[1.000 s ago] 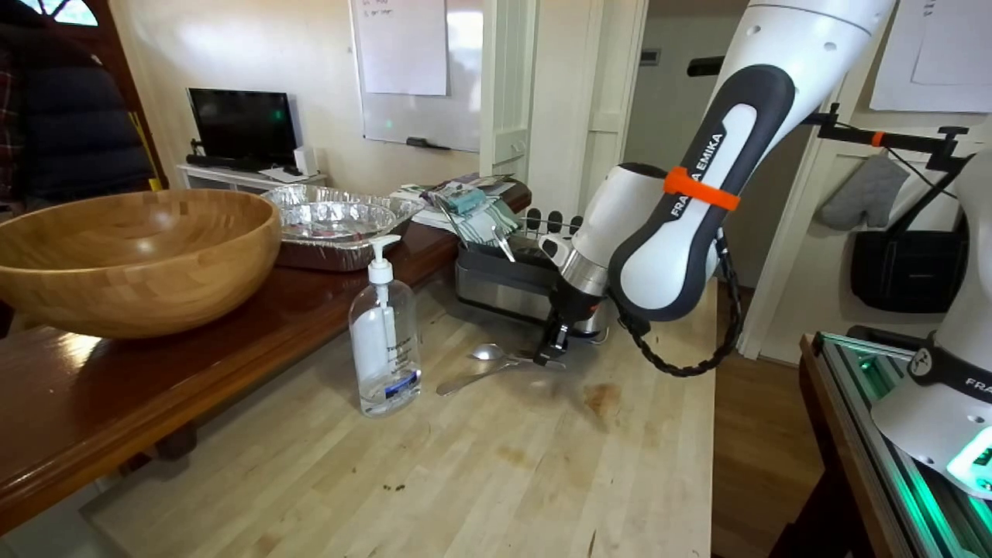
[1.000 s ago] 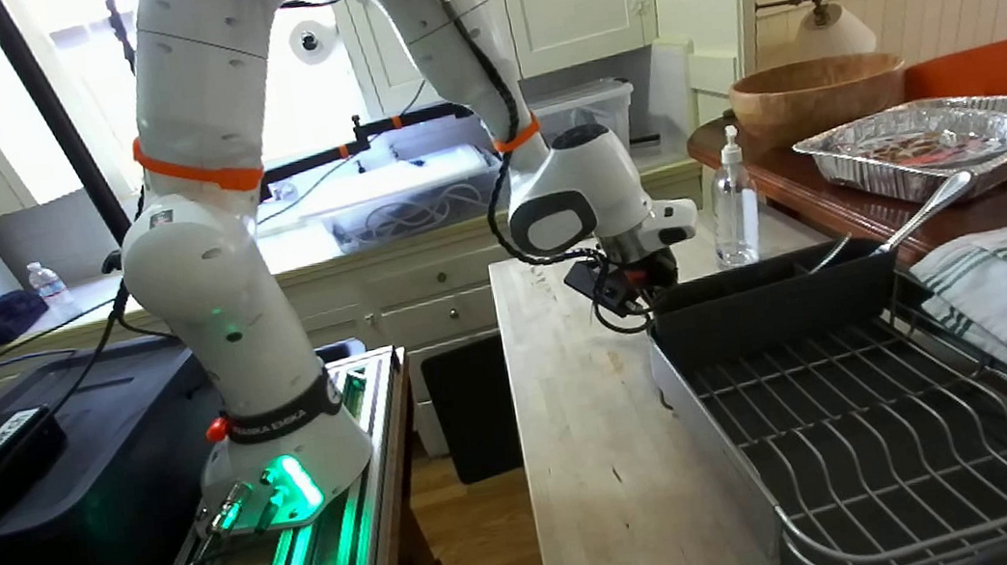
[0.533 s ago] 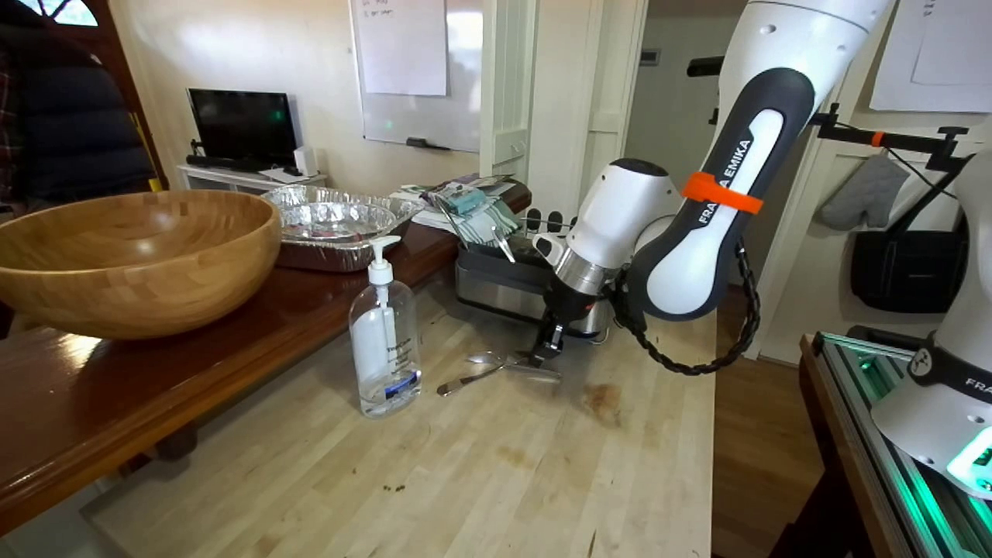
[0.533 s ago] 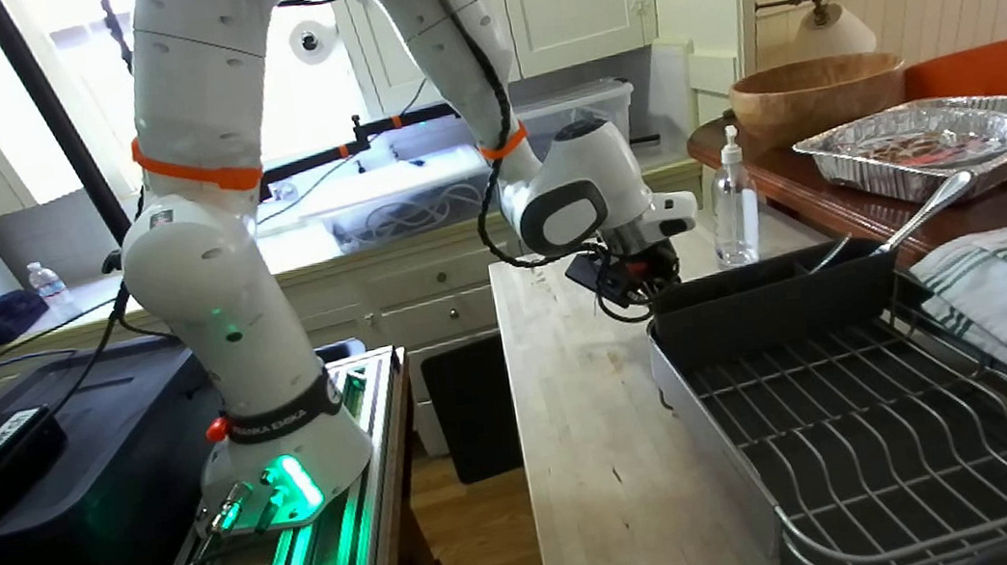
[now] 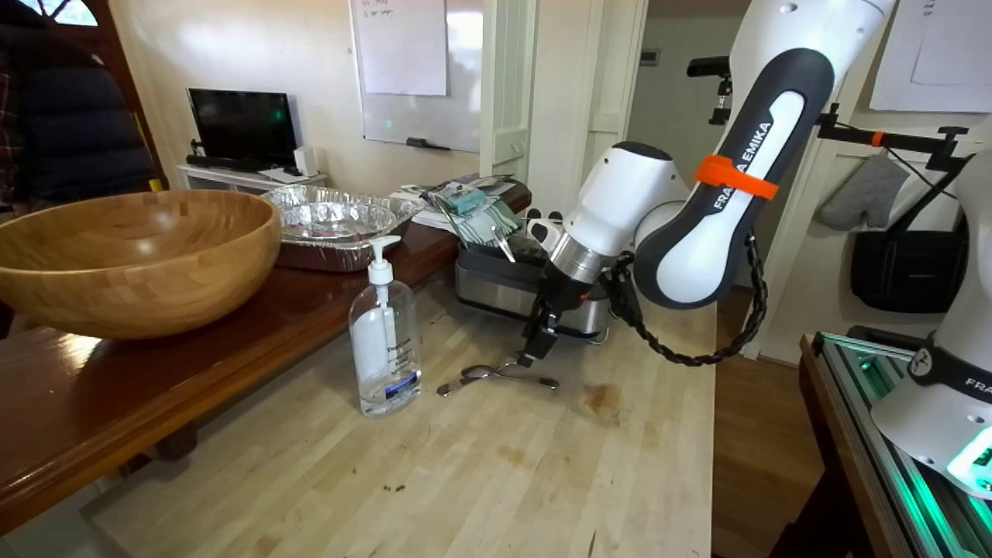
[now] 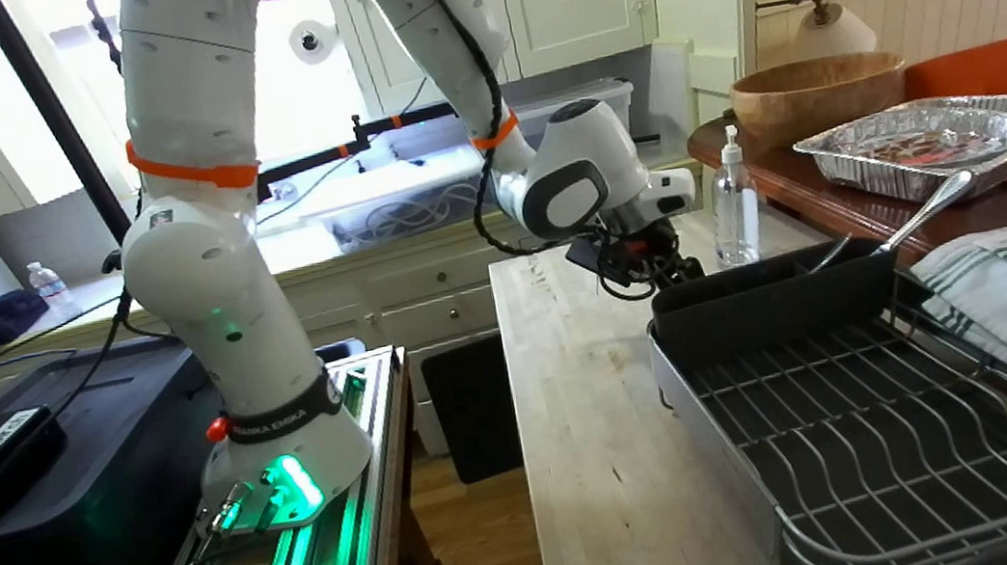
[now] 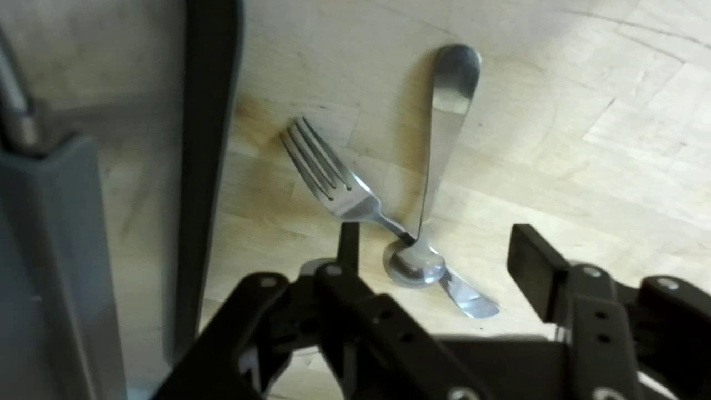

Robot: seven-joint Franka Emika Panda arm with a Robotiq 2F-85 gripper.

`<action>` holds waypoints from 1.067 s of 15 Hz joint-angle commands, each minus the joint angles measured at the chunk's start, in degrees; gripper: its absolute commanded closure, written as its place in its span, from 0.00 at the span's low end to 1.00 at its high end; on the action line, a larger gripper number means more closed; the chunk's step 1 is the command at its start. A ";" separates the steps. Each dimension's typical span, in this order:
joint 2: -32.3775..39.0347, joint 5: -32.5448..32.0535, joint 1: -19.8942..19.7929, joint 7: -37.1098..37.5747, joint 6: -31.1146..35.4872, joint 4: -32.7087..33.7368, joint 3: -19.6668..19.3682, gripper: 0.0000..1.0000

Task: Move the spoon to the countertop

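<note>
Wrist view: spoon (image 7: pixel 436 161) below pincer (image 7: pixel 437 244)

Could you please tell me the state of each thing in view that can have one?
Claw: open, holding nothing.
Countertop: stained in patches.
Spoon: lying on the countertop, not gripped.
Fork: on the countertop, the spoon's bowl lying over its handle.
Pump bottle: upright, pump head on, seemingly only a little liquid inside.
Wooden bowl: upright.
Foil tray: uncovered.
Television: screen dark.
Base light: glowing green.
</note>
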 commanded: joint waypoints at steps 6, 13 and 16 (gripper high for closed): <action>-7.61 1.77 1.41 5.17 -4.82 -1.91 1.04 0.00; -16.13 0.69 3.08 11.28 -13.61 -2.32 -0.68 0.00; -20.61 -0.71 2.66 14.04 -21.04 -2.31 -1.12 0.00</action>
